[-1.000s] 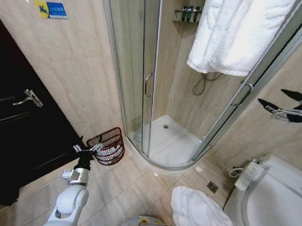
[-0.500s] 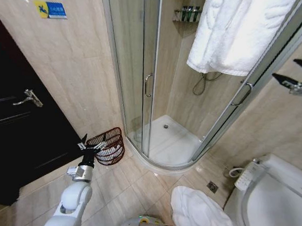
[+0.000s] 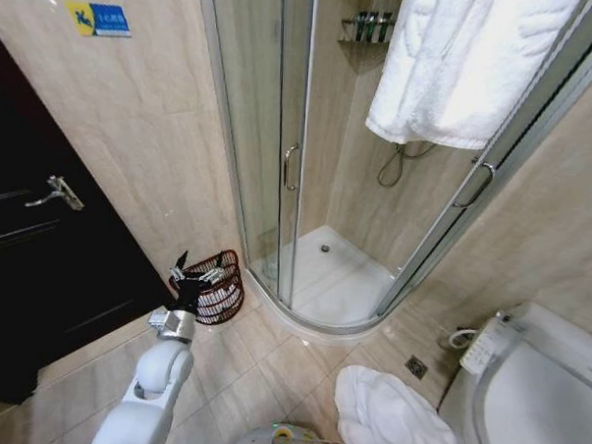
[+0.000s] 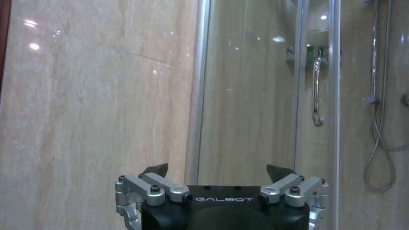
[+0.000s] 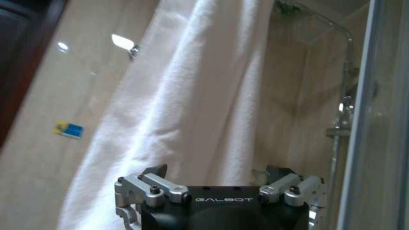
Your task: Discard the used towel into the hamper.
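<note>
Since the earlier pictures, the left gripper [image 3: 197, 274] has been moved closer to the hamper [image 3: 217, 289], and the right arm has been lifted up toward the hanging towel [image 3: 460, 62].

Nothing is held yet, so the job is judged to be only at its start. The left gripper is seen just over the rim of the hamper, which is standing on the floor by the glass shower door [image 3: 270, 132]. Its fingers are spread apart and empty. In the right wrist view, the right gripper [image 5: 217, 173] is pointed at the hanging towel, with its fingers apart and nothing between them. A second white towel [image 3: 391, 418] is left lying on the floor, well apart from the hamper. A towel must yet be grabbed and dropped in.
</note>
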Available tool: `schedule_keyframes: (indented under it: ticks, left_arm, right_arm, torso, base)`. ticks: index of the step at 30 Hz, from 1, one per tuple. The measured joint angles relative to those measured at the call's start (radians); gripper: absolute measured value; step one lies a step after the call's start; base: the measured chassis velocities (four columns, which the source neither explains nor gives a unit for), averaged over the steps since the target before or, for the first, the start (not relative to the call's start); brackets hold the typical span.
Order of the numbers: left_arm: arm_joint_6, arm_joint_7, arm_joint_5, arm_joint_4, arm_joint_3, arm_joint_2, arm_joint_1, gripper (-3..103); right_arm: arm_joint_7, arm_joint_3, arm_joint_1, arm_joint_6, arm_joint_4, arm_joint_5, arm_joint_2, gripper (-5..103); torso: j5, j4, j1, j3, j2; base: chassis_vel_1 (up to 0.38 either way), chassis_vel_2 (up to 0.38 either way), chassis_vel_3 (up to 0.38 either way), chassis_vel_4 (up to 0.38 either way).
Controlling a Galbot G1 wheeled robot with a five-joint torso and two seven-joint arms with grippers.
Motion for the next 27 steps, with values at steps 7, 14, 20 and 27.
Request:
schedule_keyframes:
  ticks: [7,14,20,27]
  left_arm:
    - [-0.006,0.001,-0.027,0.003,-0.02,0.001,0.006,100]
    - [-0.007,0.001,-0.026,0.011,-0.01,-0.005,-0.008,100]
    - [-0.003,0.002,-0.023,0.009,-0.005,-0.005,-0.011,100]
    - [0.001,0.002,-0.008,0.007,0.002,-0.009,-0.015,100]
  right_arm:
    - [0.15,-0.012,0.048,-0.093,0.076,0.015,-0.034,100]
    - [0.365,0.013,0.026,-0.199,0.221,-0.163,0.098,100]
    - [0.562,0.007,-0.013,-0.289,0.439,-0.366,0.315,100]
    - [0.616,-0.059,-0.052,-0.308,0.689,-0.437,0.551,100]
  torso:
    - [-0.0008,0.0003,0.0,0.0,0.0]
    - [-0.0003,0.0,0.0,0.0,0.0]
    - [0.0002,-0.0001,0.0,0.0,0.0]
    - [-0.0009,0.0001,0.0,0.0,0.0]
  base:
    - [0.0,0.0,0.0,0.0]
    - [0.0,0.0,0.0,0.0]
    - [0.0,0.0,0.0,0.0]
    - [0.0,0.0,0.0,0.0]
